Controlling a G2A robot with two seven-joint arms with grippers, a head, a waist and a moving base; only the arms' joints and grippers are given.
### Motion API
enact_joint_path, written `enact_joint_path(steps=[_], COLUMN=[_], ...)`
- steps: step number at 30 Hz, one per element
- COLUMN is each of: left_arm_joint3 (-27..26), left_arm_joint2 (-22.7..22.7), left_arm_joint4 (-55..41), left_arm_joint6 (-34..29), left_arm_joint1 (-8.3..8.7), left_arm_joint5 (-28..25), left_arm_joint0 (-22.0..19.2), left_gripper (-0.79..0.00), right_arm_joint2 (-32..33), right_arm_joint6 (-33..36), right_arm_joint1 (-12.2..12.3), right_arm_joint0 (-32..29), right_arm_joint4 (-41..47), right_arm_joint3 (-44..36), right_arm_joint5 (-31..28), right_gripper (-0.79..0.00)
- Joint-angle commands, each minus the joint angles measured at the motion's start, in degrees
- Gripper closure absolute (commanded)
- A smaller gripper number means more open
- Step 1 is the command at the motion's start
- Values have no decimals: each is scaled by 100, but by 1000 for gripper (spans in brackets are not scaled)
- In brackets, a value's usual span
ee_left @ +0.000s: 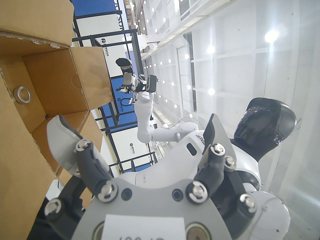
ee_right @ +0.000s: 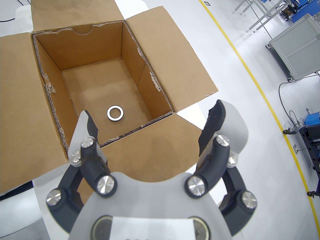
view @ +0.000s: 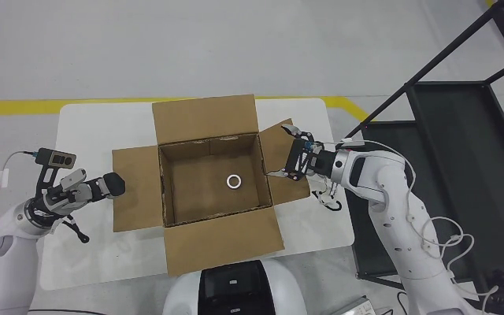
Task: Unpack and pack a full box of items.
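Cardboard box (view: pixel 197 197) sits mid white table (view: pixel 94 126), top open, all 4 flaps folded out. Torn tape/paper bits run along the rim. No print seen on the box itself.

Inside there's 1 item: a small metal ring (view: pixel 235 182), lying flat on the box floor, a bit toward the robot's right wall and apart from every wall. Same ring in the R wrist view (ee_right: pixel 115 113) and in the L wrist view (ee_left: pixel 22 94).

R gripper (view: pixel 282 151) is over the right flap, just outside the box's right wall, aimed toward the opening. Its fingers are spread wide w/ nothing between them (ee_right: pixel 152 116). Can't tell if it touches the flap.

L gripper (view: pixel 110 186) is at the outer edge of the left flap, raised above the table, well apart from the ring. Its fingers are also spread, holding nothing (ee_left: pixel 135 123). It points up across the box corner.

Writing: white sticker on each wrist plate, cut off at the frame edge, not legible. Blue/white panels w/ print (ee_left: pixel 120 106) stand behind the box in the L wrist view.

Around: yellow floor line (view: pixel 79 104) runs behind the table. Black metal rack (view: pixel 449 118) stands on the robot's right, near the table edge. Grey cabinet (ee_right: pixel 295 51) and blue workbenches are farther off on the floor. Nothing lies over the box opening.
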Motion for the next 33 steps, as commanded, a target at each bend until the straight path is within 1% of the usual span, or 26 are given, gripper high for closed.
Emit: enact_joint_path(steps=[1,18,21,24,27,29,31,33], left_arm_joint3=[0,0,0,0,0,0,0,0], left_arm_joint2=[0,0,0,0,0,0,0,0], left_arm_joint4=[0,0,0,0,0,0,0,0], left_arm_joint6=[0,0,0,0,0,0,0,0], left_arm_joint1=[0,0,0,0,0,0,0,0], left_arm_joint5=[0,0,0,0,0,0,0,0], left_arm_joint0=[0,0,0,0,0,0,0,0], left_gripper=[-785,-785,-785,-785,-785,-785,-785,-785], right_arm_joint2=[0,0,-209,-583,-1119,-1521,-1949,-2361], right_arm_joint6=[0,-14,46,451,1049,1492,2060,2441], right_arm_joint1=[0,-1,-21,-66,-136,-203,-273,-350], right_arm_joint0=[0,7,224,645,1103,1360,1636,1845], right_arm_joint4=[0,3,135,568,918,1164,1207,1349], right_arm_joint3=[0,-11,106,371,608,836,907,988], right_arm_joint5=[0,27,130,161,277,514,772,926], right_gripper=[-785,-785,-785,-785,-785,-785,-785,-785])
